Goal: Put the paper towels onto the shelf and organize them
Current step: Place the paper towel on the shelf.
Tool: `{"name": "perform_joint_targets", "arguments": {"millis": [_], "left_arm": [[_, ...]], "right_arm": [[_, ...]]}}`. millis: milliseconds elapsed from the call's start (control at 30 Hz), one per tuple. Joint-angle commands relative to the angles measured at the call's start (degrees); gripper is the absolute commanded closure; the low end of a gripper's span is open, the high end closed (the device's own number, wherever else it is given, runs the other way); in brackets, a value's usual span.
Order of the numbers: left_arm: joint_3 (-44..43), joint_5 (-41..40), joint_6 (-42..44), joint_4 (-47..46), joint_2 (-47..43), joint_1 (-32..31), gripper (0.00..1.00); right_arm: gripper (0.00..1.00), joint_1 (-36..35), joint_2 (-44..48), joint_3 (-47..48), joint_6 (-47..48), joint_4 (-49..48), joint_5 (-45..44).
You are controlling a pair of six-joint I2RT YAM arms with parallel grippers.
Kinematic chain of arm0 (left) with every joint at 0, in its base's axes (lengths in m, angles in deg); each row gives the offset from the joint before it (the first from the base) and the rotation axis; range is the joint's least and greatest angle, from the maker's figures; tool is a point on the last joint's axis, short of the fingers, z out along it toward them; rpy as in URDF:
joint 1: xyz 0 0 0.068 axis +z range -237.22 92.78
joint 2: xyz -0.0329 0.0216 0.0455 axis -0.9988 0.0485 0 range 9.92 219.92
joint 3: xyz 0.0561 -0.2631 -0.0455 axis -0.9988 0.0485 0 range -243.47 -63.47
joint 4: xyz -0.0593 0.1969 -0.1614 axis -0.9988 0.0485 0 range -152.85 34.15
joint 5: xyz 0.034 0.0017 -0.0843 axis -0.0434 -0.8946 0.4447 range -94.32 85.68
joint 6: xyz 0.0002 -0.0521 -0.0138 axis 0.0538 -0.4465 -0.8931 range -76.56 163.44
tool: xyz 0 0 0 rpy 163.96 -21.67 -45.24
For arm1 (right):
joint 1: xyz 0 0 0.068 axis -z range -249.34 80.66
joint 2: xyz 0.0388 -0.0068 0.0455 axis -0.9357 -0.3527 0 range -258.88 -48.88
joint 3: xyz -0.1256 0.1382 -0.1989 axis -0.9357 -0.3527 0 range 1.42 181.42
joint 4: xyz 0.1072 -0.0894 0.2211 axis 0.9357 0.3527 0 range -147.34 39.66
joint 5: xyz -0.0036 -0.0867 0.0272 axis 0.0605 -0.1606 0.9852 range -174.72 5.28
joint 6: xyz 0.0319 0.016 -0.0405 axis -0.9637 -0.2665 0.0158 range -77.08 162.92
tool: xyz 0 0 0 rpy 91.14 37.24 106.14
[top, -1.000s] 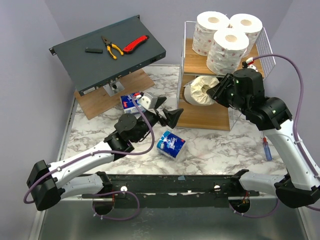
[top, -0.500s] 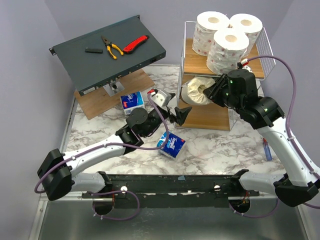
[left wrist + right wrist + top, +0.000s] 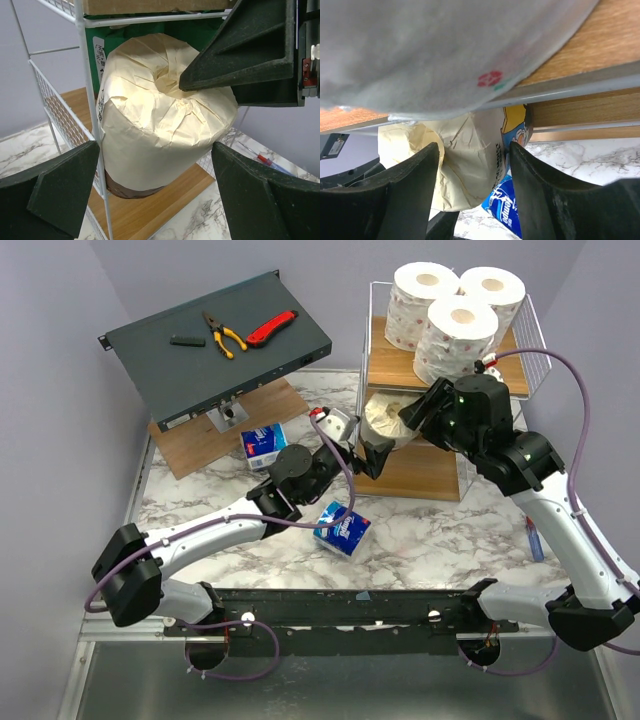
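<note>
Showed the cream roll (image 3: 160, 130) wrapped in crinkled plain paper, gathered to a pucker at one end, with a dark band at the other. Sat tilted on the wooden board of the shelf (image 3: 372, 350), directly under the board bearing the three white rolls (image 3: 455, 310). Faced the open front with its puckered end, its side against the white wire post at the shelf's left front corner. Backed closely by a green-wrapped roll (image 3: 200, 31).

Left little headroom under the upper board. Offered open room only forward, over the marble desk (image 3: 430, 540), strewn with a blue-and-white pack (image 3: 342, 529) near the shelf's foot and a second pack (image 3: 264, 443) just beside the flat wooden board (image 3: 200, 445).

Posed the right arm (image 3: 545, 465) from the right, wrist bent down to the roll. Held the right jaws parted about the puckered end, one finger (image 3: 235, 55) touching it; could not tell pinching from mere contact. Held the left arm (image 3: 220, 530) high above the desk, left jaws spread fully, bracketing the roll from in front.
</note>
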Motion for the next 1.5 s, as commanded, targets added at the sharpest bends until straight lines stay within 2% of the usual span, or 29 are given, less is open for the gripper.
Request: {"name": "perform_joint_targets", "arguments": {"millis": [0, 200, 333, 467, 600, 700, 800, 933, 1167, 1467], "left_arm": [[-3.0, -3.9, -0.8, 1.2, 2.0, -0.3, 0.01], [-4.7, -6.3, -1.4, 2.6, 3.4, -0.2, 0.02], [-5.8, -6.9, -1.9, 4.0, 3.8, 0.0, 0.02], [-6.5, -6.7, -3.1, 5.3, 3.9, 0.4, 0.02], [-7.8, -5.7, -4.0, 7.0, 4.0, 0.6, 0.03], [-9.2, -5.1, -5.0, 8.7, 4.2, 0.6, 0.04], [-10.4, -4.8, -5.4, 10.2, 4.4, 0.6, 0.04], [-10.6, -5.1, -5.5, 10.9, 4.3, 0.6, 0.04], [-11.2, -5.1, -5.3, 12.1, 4.0, 0.6, 0.04], [-12.0, -4.5, -5.5, 13.2, 3.7, 0.6, 0.04]], "right_arm": [[0.36, 0.1, -0.1, 0.6, 0.3, -1.8, -0.5], [0.26, 0.1, 2.4, 1.1, 2.8, -2.3, -1.3], [0.19, 0.1, 7.4, -1.7, 6.7, -4.8, -1.7], [0.19, 0.1, 15.1, -10.5, 12.8, -11.3, -1.1], [0.20, 0.1, 22.1, -22.3, 19.1, -20.2, 5.5], [0.24, 0.1, 26.6, -32.7, 20.8, -30.7, 11.1], [0.31, 0.1, 29.9, -41.6, 21.6, -41.9, 11.4], [0.33, 0.1, 28.8, -47.1, 22.7, -51.7, 10.7], [0.28, 0.1, 24.9, -50.2, 24.3, -62.2, 9.8], [0.28, 0.1, 20.0, -49.9, 28.0, -66.6, 7.4]]}}
